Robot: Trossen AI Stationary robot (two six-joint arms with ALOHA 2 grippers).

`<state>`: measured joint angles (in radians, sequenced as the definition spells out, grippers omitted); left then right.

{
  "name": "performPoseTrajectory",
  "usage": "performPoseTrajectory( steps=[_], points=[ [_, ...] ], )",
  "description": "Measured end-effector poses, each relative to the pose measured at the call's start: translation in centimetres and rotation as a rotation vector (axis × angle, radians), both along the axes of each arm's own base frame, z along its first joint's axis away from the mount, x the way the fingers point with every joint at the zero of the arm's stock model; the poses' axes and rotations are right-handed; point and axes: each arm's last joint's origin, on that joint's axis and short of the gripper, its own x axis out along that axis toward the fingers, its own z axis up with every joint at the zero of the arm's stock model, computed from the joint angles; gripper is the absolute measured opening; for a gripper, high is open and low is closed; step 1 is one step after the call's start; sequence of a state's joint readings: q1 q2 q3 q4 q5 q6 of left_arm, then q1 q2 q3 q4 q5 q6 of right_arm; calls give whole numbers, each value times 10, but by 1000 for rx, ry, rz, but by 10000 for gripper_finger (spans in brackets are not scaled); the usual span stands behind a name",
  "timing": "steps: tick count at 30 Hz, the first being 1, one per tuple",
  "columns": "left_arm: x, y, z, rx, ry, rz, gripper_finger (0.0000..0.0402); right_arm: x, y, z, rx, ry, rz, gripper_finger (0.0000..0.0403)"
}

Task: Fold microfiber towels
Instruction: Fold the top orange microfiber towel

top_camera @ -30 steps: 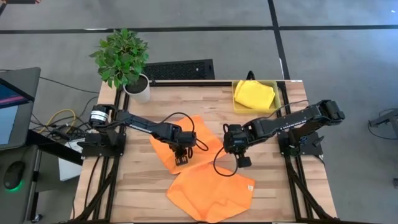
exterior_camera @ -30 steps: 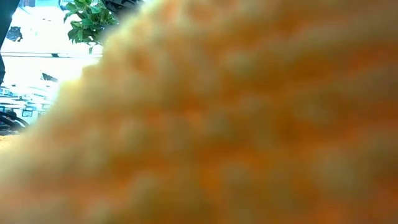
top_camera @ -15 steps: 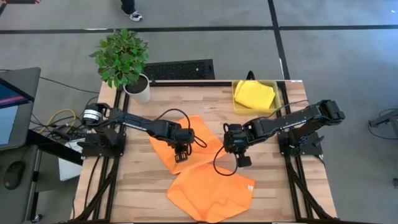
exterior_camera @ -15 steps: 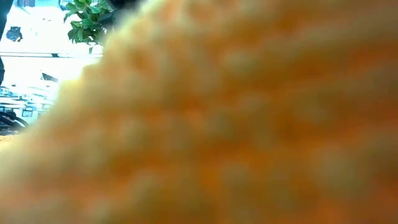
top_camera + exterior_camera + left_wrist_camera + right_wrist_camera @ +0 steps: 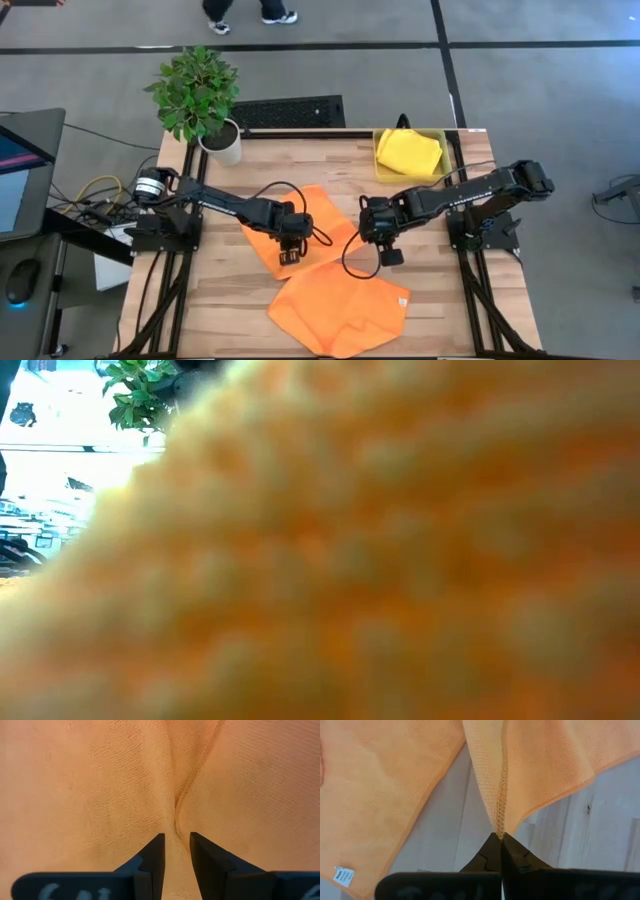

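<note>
Roughly one done: yellow towel (image 5: 408, 151) folded in bin (image 5: 446, 150), 1 o'clock. Left gripper (image 5: 289, 256) part open over centre orange towel (image 5: 300, 215); right gripper (image 5: 388, 257) clamped on its corner. Second orange towel (image 5: 340, 310), 6 o'clock, unfolded; pink unseen.

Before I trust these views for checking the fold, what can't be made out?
- Low view: an orange towel against the lens blurs out the table and both arms.
- High view: left tool too small to judge its grip.
- Bin: yellow towel bunched; folds unclear.
- Pink towel: in no view.
</note>
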<state>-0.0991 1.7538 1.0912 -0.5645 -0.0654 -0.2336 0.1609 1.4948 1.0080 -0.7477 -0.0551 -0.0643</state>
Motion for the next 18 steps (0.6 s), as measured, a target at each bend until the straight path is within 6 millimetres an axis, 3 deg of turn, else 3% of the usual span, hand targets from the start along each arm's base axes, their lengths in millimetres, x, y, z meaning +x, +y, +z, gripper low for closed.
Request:
performPoseTrajectory(
  steps=[18],
  points=[
    [3,-5,1,39,-41,-10,83,0,0,0,0,0,0,8]
  ],
)
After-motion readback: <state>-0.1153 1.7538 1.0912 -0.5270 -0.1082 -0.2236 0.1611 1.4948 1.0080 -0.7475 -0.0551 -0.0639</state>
